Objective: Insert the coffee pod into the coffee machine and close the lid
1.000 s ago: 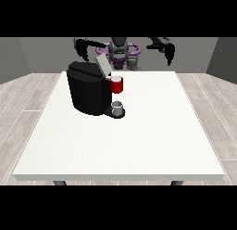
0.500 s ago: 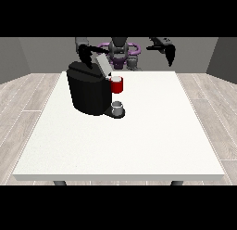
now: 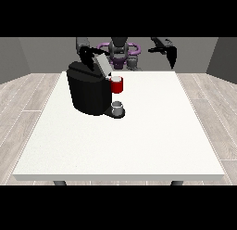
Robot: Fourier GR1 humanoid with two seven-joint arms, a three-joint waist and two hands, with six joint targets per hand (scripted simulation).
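Note:
The black coffee machine (image 3: 90,92) stands on the left half of the white table (image 3: 152,131), with its grey lid (image 3: 102,65) tilted up. A red thing at the machine (image 3: 117,85) sits at its front, and a small grey thing (image 3: 118,107) rests on the machine's base below it. The hand at the view's left (image 3: 85,54) is just behind the machine's top, close beside the raised lid. The hand at the view's right (image 3: 171,54) hangs in the air beyond the table's far right edge, with its fingers straight and pointing down, holding nothing.
The robot's torso (image 3: 120,53) is behind the table's far edge. Wooden floor surrounds the table on both sides. Table surface stretches from the machine towards the near edge and the right.
The hand at the view's left has moved right and closer to the raised lid. The hand at the view's right has shifted only slightly. The machine and the grey thing have not moved.

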